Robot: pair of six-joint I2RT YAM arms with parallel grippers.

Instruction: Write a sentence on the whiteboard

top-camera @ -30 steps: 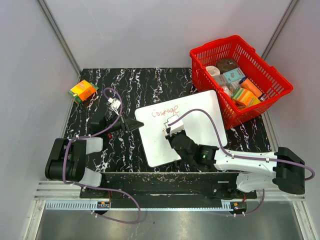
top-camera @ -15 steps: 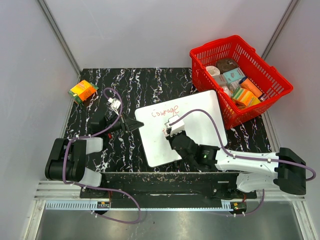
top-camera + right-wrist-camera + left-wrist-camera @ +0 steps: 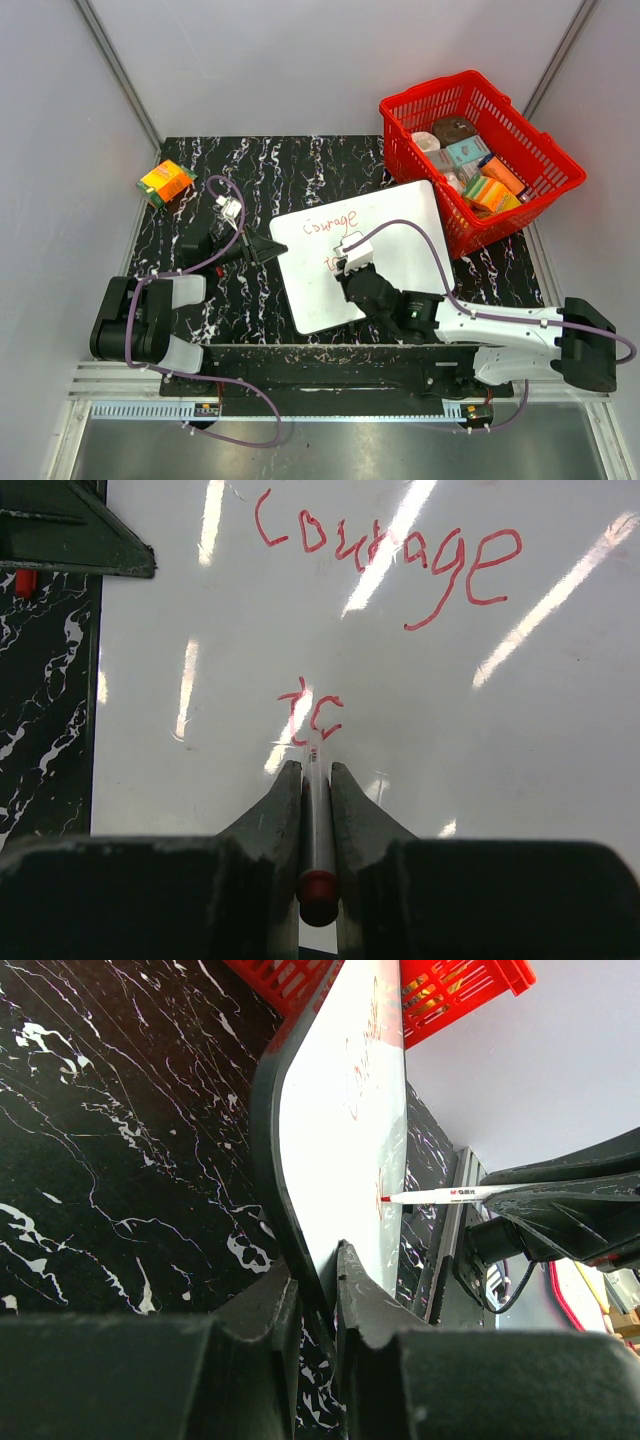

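Nudged slightly rightward, right gripper (image 3: 315, 770) pinches the marker (image 3: 318, 825) on the whiteboard (image 3: 470, 740); left wrist view shows left gripper (image 3: 315, 1265) clamping its edge.

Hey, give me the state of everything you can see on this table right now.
whiteboard: left edge clamped
sentence: unfinished; "courage" done, second line barely begun
marker: uncapped, tip on the board
left pincer: shut on the whiteboard edge
right pincer: shut on the marker
red basket: upright, holding packages
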